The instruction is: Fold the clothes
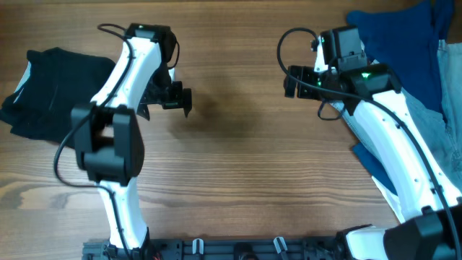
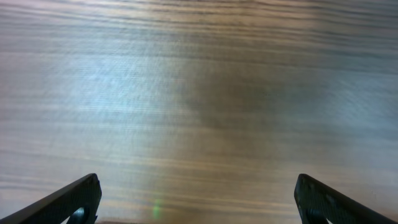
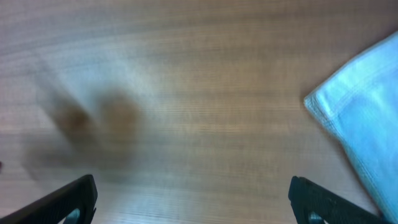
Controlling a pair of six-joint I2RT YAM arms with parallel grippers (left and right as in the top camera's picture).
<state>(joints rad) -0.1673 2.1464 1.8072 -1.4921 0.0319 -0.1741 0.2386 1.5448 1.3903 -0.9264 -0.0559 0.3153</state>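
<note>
Both the left hand (image 2: 198,182) and right hand (image 3: 193,182) gape empty above streaky wooden table (image 1: 238,166); limp black shorts (image 1: 58,94) lie folded flat.

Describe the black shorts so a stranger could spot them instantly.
On the wooden table, look to the left end. The black shorts lie folded flat there, white lining showing; the other fabrics, light-blue denim and royal-blue cloth, sit far right.

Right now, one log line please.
black fabric shorts: folded flat, by left arm | left gripper: open, empty | right gripper: open, empty
</note>
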